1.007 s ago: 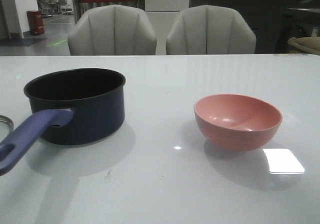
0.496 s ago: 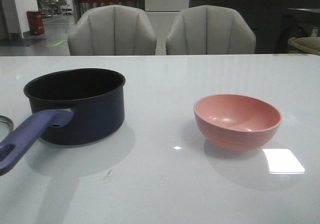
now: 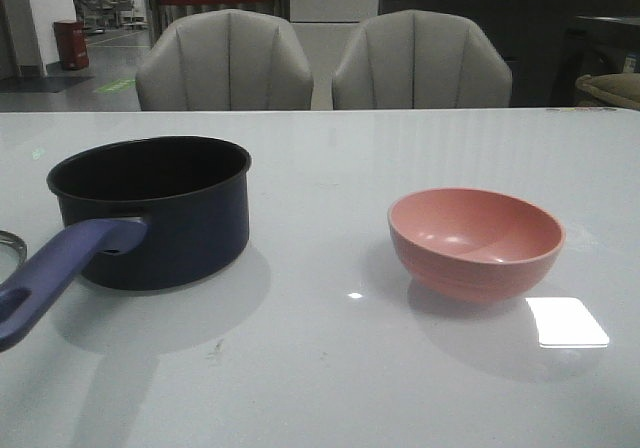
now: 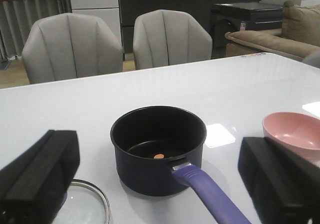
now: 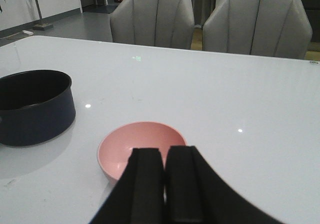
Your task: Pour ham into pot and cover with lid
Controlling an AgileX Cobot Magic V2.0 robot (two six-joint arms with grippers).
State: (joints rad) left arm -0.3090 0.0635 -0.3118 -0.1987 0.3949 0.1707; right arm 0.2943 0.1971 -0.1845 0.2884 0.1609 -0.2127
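The dark navy pot (image 3: 150,208) stands on the left of the table, its purple-blue handle (image 3: 60,268) pointing toward the near left edge. One small orange piece of ham (image 4: 158,156) lies on the pot's black bottom. The glass lid (image 4: 82,204) lies flat beside the pot (image 4: 157,154); only its rim (image 3: 8,243) shows in the front view. My left gripper (image 4: 157,184) hangs wide open just short of the pot, on its near side, holding nothing. My right gripper (image 5: 165,156) is shut on nothing, just short of the pink bowl (image 5: 135,146). Neither gripper appears in the front view.
The pink bowl (image 3: 475,240) sits right of centre and looks bare inside. Two grey chairs (image 3: 225,63) stand behind the table's far edge. A bright light patch (image 3: 567,321) lies on the white tabletop near the bowl.
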